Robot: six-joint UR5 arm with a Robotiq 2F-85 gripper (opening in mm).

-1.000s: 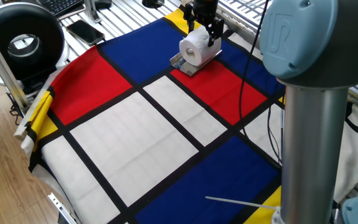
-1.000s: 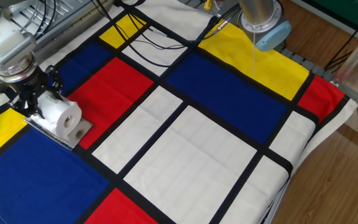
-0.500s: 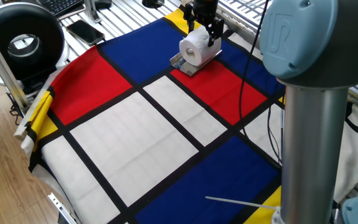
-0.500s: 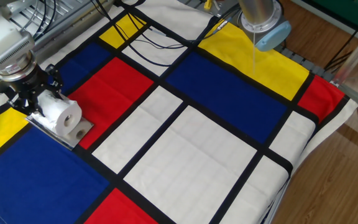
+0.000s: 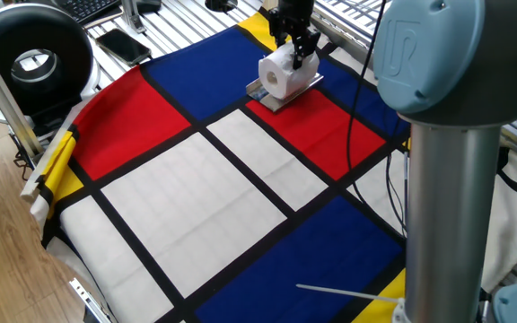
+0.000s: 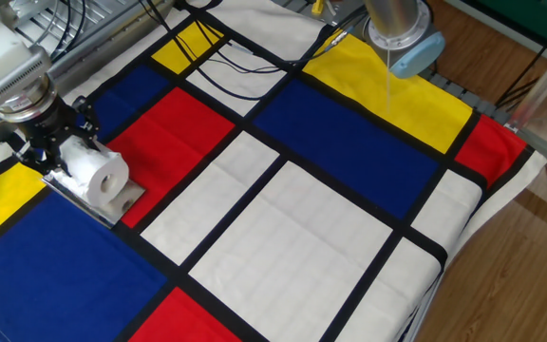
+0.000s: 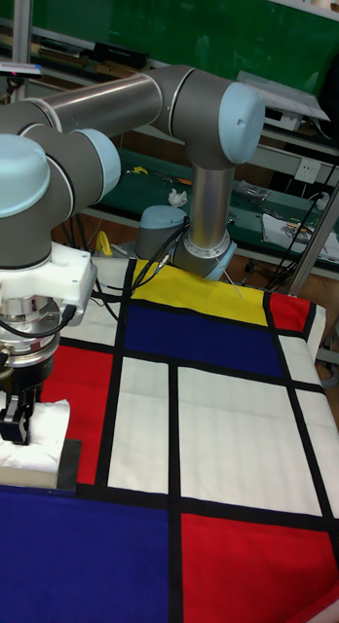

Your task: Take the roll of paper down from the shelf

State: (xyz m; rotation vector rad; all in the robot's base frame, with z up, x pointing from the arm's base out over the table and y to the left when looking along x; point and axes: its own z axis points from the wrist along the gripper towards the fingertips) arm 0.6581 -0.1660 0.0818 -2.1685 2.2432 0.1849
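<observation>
**Roll gripped and just starting to shift on its plate**

We see the black two-finger gripper clamped on the small white toilet-paper roll, one finger on either side of its rear half, the hollow core facing the other fixed camera. The roll lies on its side on the flat shiny silver metal plate with holes, which sits on the colour-block tablecloth at about nine o'clock in that view.

Compared with half a second ago, the roll and gripper have crept slightly toward one o'clock, and the roll seems a touch higher against the plate's front edge, where more bare metal and a hole now show. In one fixed view, the roll instead sits a little further down. We judge that the lift has not yet begun, and the roll still rests on the plate. Carrying it off and setting it on the cloth remains.
</observation>
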